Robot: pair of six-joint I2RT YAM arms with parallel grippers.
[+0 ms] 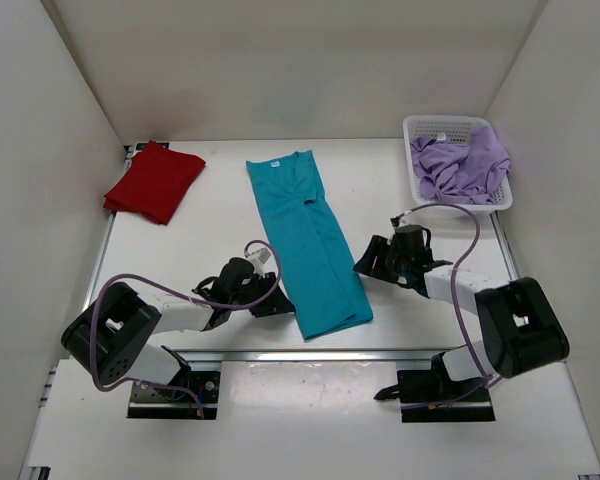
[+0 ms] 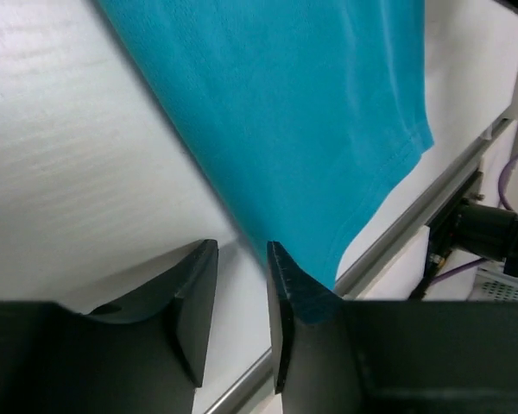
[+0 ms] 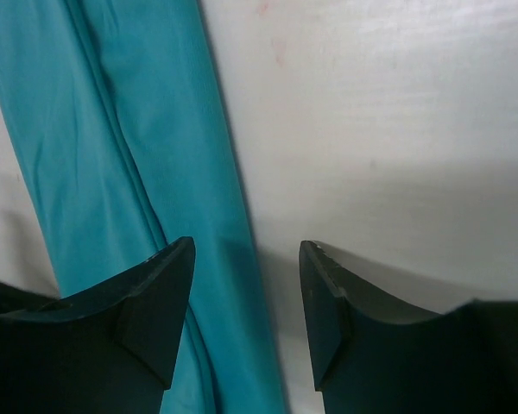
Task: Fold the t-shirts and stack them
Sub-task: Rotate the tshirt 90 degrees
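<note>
The teal t-shirt (image 1: 310, 240) lies in the middle of the table, folded lengthwise into a long strip, collar at the far end. My left gripper (image 1: 278, 303) rests low by its near left edge. In the left wrist view the left gripper (image 2: 242, 259) has a narrow gap with only bare table in it, and the teal hem (image 2: 293, 103) lies just ahead. My right gripper (image 1: 363, 264) stands half open at the strip's right side. The right wrist view has the right gripper (image 3: 246, 250) straddling the teal edge (image 3: 138, 129). A folded red t-shirt (image 1: 155, 182) lies far left. The lavender t-shirt (image 1: 465, 162) sits crumpled in the basket.
The white mesh basket (image 1: 430, 122) stands at the far right corner. A metal rail (image 1: 310, 353) runs along the table's near edge, close to the teal hem. White walls enclose the table on the left, back and right. Purple cables loop over both arms.
</note>
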